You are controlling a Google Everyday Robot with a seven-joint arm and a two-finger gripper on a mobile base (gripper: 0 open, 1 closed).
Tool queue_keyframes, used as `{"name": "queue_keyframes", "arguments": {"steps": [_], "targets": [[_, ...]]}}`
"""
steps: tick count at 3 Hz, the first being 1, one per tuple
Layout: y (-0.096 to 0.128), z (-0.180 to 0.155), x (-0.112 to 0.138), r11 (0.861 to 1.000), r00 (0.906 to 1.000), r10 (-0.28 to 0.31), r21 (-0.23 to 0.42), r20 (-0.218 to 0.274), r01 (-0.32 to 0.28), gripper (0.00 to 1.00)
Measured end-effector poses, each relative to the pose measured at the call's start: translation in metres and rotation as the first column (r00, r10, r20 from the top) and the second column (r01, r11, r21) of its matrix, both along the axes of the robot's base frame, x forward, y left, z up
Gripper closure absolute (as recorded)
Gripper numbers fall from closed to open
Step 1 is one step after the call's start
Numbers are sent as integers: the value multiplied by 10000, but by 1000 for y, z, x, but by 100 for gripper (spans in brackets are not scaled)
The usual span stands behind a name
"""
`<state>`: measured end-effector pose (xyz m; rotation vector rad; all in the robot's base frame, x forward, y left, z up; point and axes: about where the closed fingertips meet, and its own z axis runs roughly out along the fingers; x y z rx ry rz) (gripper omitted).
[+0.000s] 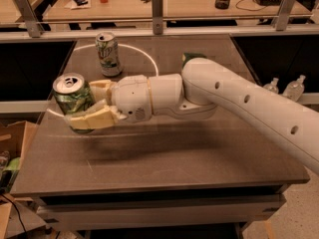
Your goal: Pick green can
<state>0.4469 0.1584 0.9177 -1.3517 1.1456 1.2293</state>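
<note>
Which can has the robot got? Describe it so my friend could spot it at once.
On the dark table, follow the white arm to the end effector at its tip. It grips the green can: all green with a silver top, unlike the whitish can standing behind it.

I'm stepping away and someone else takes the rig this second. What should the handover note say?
Gripper: shut on the all-green metallic drink can, near the left side of the dark table, with the arm reaching in from the right.
Green can: upright between the fingers. A shadow beneath it suggests it is just off the surface.
Whitish-silver can with green lettering: stands farther back, apart from the gripper.
Green sponge: mostly hidden behind the arm.
Done: grasp.
Left: raise the can clear and keep it upright.
</note>
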Motion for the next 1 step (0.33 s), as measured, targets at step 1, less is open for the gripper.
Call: {"name": "queue_keyframes", "arguments": {"steps": [1], "targets": [[0,0,0,10000,10000,1,0,0,-1,100]]}}
